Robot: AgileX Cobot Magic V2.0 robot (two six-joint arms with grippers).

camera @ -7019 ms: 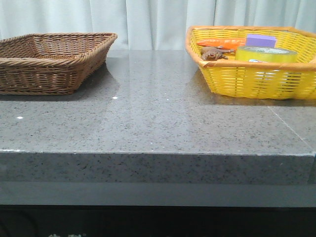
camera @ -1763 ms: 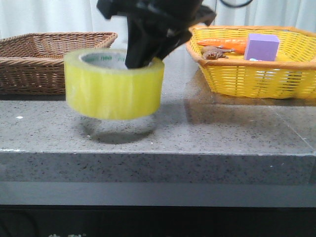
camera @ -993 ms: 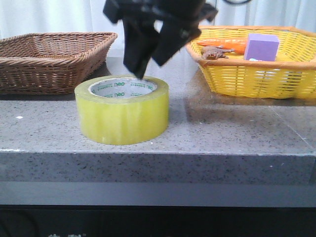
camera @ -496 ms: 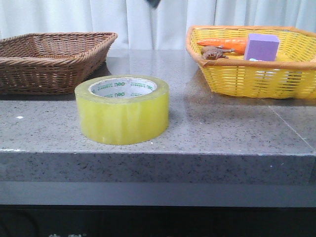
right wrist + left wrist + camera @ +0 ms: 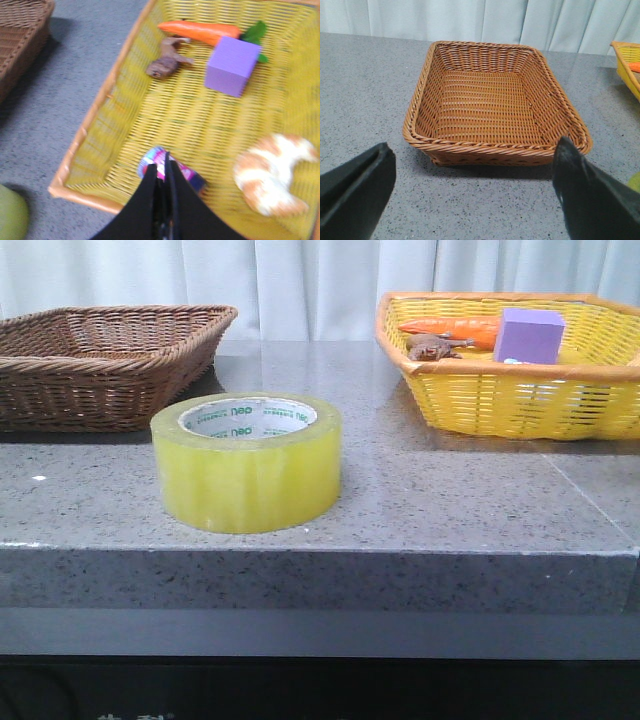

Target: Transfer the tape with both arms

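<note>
The tape (image 5: 247, 462), a wide yellow-green roll with a white core and green lettering, stands flat on the grey stone table near its front edge, between the two baskets. Nothing is holding it. Neither arm shows in the front view. My left gripper (image 5: 475, 162) is open, its black fingers (image 5: 592, 195) spread wide over bare table in front of the brown basket; a sliver of the tape (image 5: 636, 182) peeks in at the frame edge. My right gripper (image 5: 161, 162) is shut and empty above the yellow basket, with the tape (image 5: 10, 216) off to one side.
A brown wicker basket (image 5: 100, 355) stands empty at the back left. The yellow basket (image 5: 520, 400) at the back right holds a carrot (image 5: 200, 31), a purple block (image 5: 232, 65), a brown toy (image 5: 166, 61), a croissant (image 5: 270, 172) and a small colourful can (image 5: 182, 172).
The right gripper, open just above the tape a second ago, has risen out of the front view. The tape rests where it was set down.
</note>
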